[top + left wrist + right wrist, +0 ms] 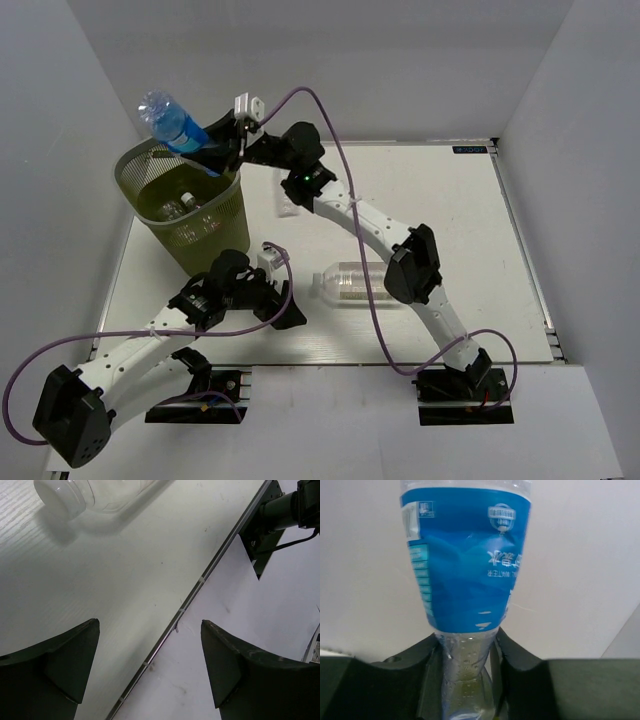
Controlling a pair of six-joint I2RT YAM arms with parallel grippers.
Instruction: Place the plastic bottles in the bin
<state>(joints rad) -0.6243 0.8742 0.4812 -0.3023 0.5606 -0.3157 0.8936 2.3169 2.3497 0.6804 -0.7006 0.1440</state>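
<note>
My right gripper (213, 150) is shut on the neck end of a clear bottle with a blue label (172, 122), held tilted over the far rim of the olive mesh bin (222, 232). In the right wrist view the bottle (467, 555) fills the frame and my gripper (466, 652) pinches its clear neck. At least two bottles lie inside the bin (185, 205). A wide clear bottle (350, 282) lies on its side on the table, partly behind the right arm; its white cap shows in the left wrist view (67, 497). My left gripper (290, 312) is open and empty near the table's front edge (150, 627).
A small white object (287, 204) lies on the table right of the bin. White walls enclose the table on three sides. The table's metal front edge (200, 580) runs diagonally under the left gripper. The right arm's base (272, 522) stands past it.
</note>
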